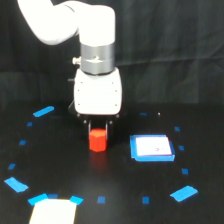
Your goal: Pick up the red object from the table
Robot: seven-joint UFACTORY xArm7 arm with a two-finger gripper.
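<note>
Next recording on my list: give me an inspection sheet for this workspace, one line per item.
Surface: flat black matte table, dotted with small blue tape marks in a ring.
Job's things: small red-orange block directly under the hand; whether it rests on the table or is lifted cannot be told.
Clutter: white square with blue border at the exterior view's right of the block, apart from it; pale sheet at the bottom edge.
Grippers: hand on the white arm, dark fingers on either side of the block's top; contact cannot be told.
Cables: nothing seen.
Surroundings: black draped cloth backdrop.

A wrinkled black cloth backdrop [170, 55] hangs behind, dimly lit.
</note>
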